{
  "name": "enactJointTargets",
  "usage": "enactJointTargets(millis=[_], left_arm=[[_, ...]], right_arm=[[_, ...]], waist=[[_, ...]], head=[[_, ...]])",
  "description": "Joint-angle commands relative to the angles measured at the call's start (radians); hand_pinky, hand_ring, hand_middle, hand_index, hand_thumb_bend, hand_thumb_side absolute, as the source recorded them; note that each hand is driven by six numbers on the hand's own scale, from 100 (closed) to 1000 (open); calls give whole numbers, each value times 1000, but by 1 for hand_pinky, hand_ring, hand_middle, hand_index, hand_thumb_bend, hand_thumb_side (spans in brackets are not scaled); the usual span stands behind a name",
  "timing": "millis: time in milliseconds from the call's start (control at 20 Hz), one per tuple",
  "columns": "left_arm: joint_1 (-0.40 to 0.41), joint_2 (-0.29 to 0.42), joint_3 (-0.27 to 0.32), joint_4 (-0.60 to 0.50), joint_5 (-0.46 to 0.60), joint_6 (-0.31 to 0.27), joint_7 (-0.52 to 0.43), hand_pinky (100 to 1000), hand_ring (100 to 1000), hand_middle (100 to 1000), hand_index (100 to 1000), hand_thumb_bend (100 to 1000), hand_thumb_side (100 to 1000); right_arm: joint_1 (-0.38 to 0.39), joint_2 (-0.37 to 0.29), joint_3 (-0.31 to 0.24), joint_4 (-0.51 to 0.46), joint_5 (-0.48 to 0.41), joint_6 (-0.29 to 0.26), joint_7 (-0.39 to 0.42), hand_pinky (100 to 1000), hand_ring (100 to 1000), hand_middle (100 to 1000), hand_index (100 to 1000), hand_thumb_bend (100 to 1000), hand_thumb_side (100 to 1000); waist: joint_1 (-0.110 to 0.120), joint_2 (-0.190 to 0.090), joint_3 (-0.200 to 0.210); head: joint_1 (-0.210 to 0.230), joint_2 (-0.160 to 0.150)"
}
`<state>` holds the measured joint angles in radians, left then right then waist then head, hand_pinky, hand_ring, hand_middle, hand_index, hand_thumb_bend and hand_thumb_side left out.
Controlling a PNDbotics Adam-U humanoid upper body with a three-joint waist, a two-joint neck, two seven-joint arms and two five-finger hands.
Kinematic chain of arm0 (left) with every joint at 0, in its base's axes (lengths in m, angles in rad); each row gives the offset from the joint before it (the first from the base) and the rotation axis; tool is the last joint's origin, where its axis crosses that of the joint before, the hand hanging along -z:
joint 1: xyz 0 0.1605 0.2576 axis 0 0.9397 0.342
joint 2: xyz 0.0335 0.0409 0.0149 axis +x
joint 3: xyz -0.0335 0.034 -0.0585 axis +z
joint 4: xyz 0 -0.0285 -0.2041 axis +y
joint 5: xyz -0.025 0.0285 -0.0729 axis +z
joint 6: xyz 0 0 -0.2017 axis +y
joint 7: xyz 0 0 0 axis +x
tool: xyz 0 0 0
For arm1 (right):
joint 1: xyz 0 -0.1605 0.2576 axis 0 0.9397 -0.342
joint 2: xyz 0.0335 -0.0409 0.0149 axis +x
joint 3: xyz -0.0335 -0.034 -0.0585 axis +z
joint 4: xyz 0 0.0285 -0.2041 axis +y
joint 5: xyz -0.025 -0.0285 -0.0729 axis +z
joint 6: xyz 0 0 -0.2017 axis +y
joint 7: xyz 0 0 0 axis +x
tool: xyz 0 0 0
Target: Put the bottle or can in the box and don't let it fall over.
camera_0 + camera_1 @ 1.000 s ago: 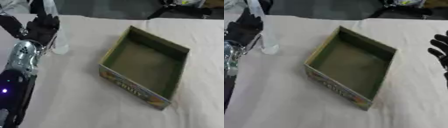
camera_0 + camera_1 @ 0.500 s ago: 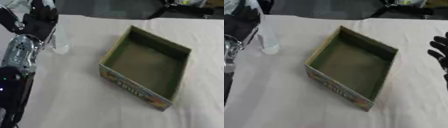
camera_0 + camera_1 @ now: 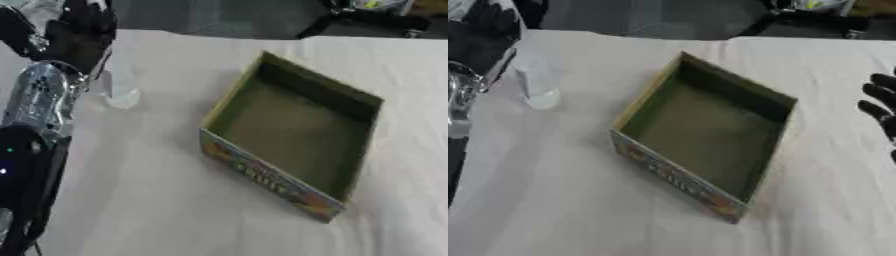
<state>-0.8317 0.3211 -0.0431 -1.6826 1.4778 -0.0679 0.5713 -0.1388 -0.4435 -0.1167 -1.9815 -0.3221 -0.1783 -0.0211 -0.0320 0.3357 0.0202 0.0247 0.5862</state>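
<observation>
Left eye view
Left hand [image 3: 77, 35]: I see it at the upper left, black, at the clear bottle. Fingers look curled round the bottle's upper part, though blur keeps me from being sure how far they wrap.
Bottle [image 3: 118, 85]: clear, upright, its base on the white table cloth [image 3: 157, 200], directly below my left fingers. Its top is hidden behind the hand.
Left forearm [image 3: 39, 97]: silver, running down from the hand along the left edge, then black lower down.
Box [image 3: 293, 135]: open, green inside, printed colours on its near wall; well apart from my left fingers, to their right and nearer me. Nothing lies inside it. The bottle stands outside it, off its left corner.

Right eye view
Right hand [image 3: 882, 112]: I see only dark fingertips at the right edge, straight and spread apart, holding nothing.
Box from here: it lies between the two hands, to the left of my right fingertips and apart from them.
Bottle from here: upper left, upright, below the dark left hand.
</observation>
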Motion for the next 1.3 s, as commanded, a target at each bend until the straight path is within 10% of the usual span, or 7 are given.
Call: enactJointTargets(millis=[50, 1300], left_arm=[[-28, 29, 13, -11, 3, -4, -1, 100, 100, 100, 977, 668, 1000], [-136, -7, -35, -141, 28, 20, -21, 100, 100, 100, 957, 649, 1000]], right_arm=[[1, -13, -10, -18, 2, 0, 2, 887, 908, 843, 935, 100, 587], [15, -21, -12, -18, -22, -7, 8, 890, 909, 844, 936, 100, 577]], waist=[[1, -24, -2], [-8, -54, 0]], head=[[3, -15], [9, 4]])
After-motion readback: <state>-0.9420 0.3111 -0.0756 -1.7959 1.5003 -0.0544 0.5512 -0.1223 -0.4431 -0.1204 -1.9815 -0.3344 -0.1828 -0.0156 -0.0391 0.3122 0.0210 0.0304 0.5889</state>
